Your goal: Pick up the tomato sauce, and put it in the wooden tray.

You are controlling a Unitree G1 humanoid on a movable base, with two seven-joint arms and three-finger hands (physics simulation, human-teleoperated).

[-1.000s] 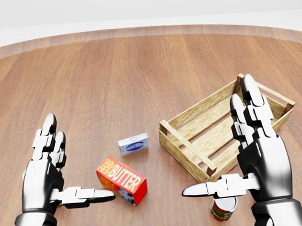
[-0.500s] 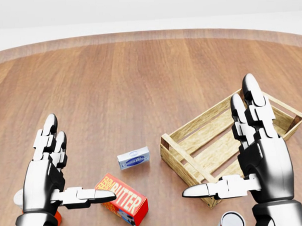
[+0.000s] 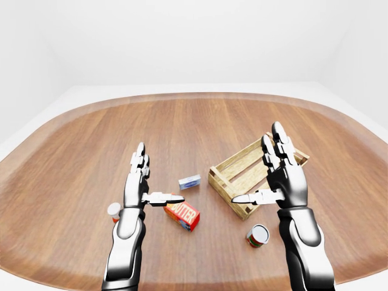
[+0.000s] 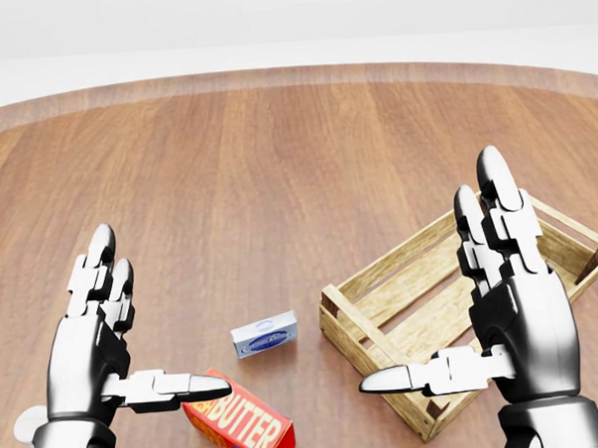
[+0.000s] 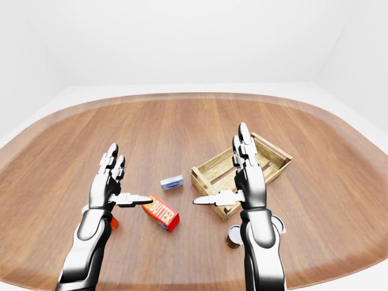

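Observation:
The tomato sauce can (image 3: 259, 236), red and green with a white top, sits on the wooden table just left of my right forearm, below the hand and apart from it. In the right-eye view the forearm half hides the can (image 5: 232, 237). The wooden tray (image 4: 369, 326), a slatted crate, lies at an angle behind my right hand (image 4: 430, 278). That hand is open, fingers up and thumb pointing left, holding nothing. My left hand (image 4: 162, 314) is open too, thumb pointing right over the butter box.
A red butter box (image 4: 241, 431) lies under my left thumb. A small blue-and-white box (image 4: 264, 336) sits between the hands. A small red jar with a white lid (image 3: 113, 211) stands by my left forearm. The round table's rim (image 3: 194, 97) curves across the top.
The whole head view has slid downward, so the camera has moved. The can has dropped past the bottom edge and the butter box is cut off. Both hands keep their open pose.

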